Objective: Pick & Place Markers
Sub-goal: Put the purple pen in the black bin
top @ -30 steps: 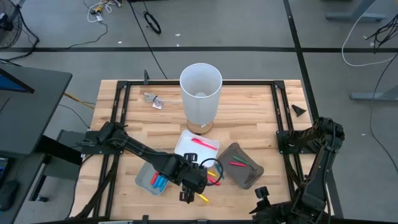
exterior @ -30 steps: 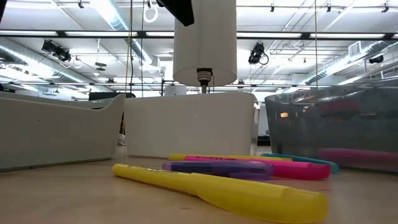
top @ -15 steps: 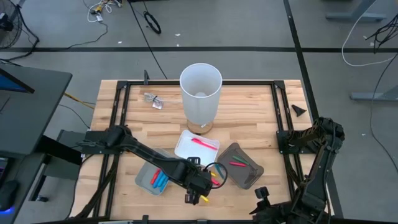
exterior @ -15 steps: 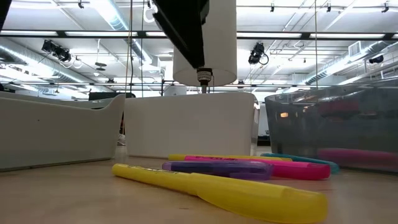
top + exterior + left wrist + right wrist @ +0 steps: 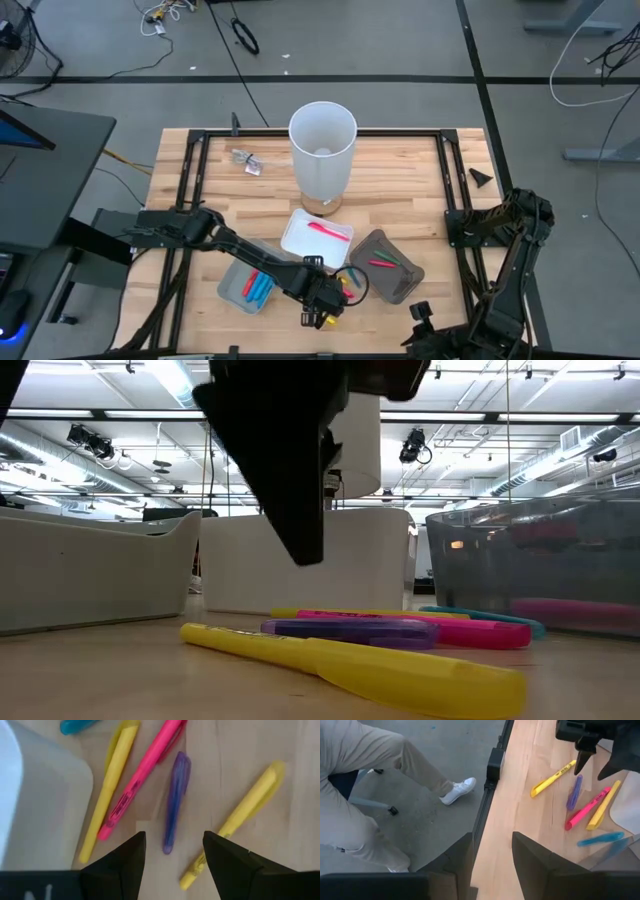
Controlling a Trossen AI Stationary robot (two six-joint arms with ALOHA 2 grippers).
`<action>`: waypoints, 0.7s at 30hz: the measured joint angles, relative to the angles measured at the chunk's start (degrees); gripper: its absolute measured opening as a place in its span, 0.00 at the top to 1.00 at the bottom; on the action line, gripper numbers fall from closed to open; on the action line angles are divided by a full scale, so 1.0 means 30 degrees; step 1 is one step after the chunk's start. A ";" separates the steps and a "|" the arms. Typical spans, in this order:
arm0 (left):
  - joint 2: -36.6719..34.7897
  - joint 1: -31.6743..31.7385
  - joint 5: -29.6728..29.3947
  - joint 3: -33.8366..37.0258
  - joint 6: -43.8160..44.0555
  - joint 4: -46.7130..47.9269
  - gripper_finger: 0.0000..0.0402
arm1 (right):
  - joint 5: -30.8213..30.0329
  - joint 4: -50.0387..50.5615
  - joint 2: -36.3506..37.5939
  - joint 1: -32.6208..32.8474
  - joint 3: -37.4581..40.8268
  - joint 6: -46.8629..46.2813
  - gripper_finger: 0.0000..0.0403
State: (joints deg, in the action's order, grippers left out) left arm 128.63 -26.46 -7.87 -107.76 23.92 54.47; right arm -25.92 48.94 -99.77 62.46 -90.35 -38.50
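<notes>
Left gripper (image 5: 174,851) poised directly above a loose cluster of markers on the near middle of the bench (image 5: 400,170), jaws spread and empty, straddling the purple marker (image 5: 175,800). Beside it: a yellow marker (image 5: 235,822) lying apart on one side; a pink marker (image 5: 142,777) and a second yellow marker (image 5: 109,795) touching each other on the other; a teal marker (image 5: 600,839) just beyond, near the edge of a white tray (image 5: 300,240).

Further markers already sorted: blue and red in the pale tray (image 5: 232,290) at left, one pink in the white tray, pink and green in the grey tray (image 5: 372,280) at right.

Right gripper (image 5: 492,852) parked at the near right corner, jaws spread, holding nothing.

Handling, judged: markers light, rigid, smooth plastic; round barrels likely to roll or skid if nudged. Best grip across mid-barrel, jaws square to the long axis; purple marker lies free of its neighbours, so a clean pinch looks feasible.

Surface: pale wood planks, flat, framed by black rails. Tall white cylinder (image 5: 323,150) at far centre; small clear object (image 5: 245,160) at far left.

Room: grey floor with cables, ceiling strip lights; a seated person's legs (image 5: 370,780) and a white shoe (image 5: 457,790) beside the bench.
</notes>
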 joint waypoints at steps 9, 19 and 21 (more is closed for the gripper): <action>0.0877 0.0427 0.0411 0.0277 -0.0175 -0.0712 0.49 | -0.0007 -0.0284 -0.0007 0.0004 0.0000 0.0007 0.66; 0.1464 0.0410 0.0835 0.0421 -0.0170 -0.0952 0.50 | -0.0004 -0.0498 -0.0015 0.0015 0.0000 0.0051 0.66; 0.1469 0.0410 0.0909 0.0428 -0.0163 -0.0984 0.53 | 0.0001 -0.0473 -0.0015 0.0015 0.0000 0.0051 0.66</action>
State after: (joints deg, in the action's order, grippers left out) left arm 133.03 -25.23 -5.14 -106.48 23.43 51.52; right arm -25.92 47.52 -99.81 62.50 -90.35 -38.35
